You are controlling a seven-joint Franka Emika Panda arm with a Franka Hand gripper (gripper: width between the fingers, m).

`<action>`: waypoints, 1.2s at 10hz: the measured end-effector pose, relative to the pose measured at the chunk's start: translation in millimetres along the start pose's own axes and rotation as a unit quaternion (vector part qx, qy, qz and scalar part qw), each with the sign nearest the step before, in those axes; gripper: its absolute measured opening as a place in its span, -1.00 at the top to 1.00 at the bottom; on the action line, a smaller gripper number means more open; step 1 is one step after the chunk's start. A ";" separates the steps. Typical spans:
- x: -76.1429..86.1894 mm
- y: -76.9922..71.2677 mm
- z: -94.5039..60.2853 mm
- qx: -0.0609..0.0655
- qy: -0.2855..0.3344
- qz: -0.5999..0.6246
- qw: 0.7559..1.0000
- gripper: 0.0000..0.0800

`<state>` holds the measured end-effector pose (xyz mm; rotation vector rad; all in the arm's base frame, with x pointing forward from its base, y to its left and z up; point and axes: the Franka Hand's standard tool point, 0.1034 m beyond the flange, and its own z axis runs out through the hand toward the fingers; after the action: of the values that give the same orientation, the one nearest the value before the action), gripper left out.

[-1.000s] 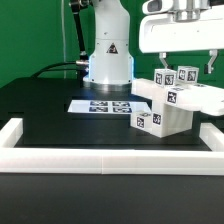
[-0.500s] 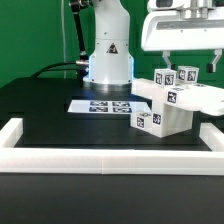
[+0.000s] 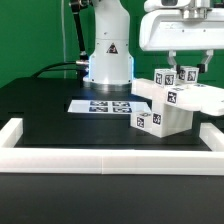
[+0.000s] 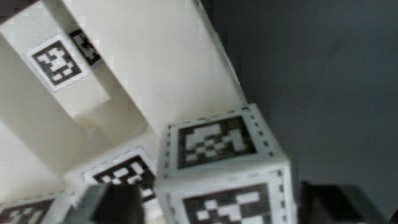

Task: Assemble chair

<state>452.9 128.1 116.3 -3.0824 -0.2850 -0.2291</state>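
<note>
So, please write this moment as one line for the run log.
gripper: above chair parts, open | marker board: flat on table | chair: not finished

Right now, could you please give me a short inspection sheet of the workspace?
Surface: black matte table, low white border rail along its near edge.
Job's things: white blocky plastic chair pieces with square black-and-white tags, clustered at the exterior view's right.
Clutter: nothing seen; flat white marker board lies before the robot base.
Pincer: pincer above the pieces; open.
Cables: black cable beside the white robot base.
Surroundings: green backdrop.
</note>
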 end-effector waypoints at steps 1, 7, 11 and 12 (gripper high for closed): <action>0.1 0.0 -0.1 0.000 0.000 0.010 1.000 0.29; 0.0 -0.2 0.0 0.001 0.000 0.152 0.988 0.28; -0.2 -0.8 0.0 0.004 -0.001 0.260 0.966 0.28; -0.4 -1.2 0.1 0.006 -0.002 0.303 0.953 0.28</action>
<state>452.3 129.3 116.1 -2.9735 0.6515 -0.1910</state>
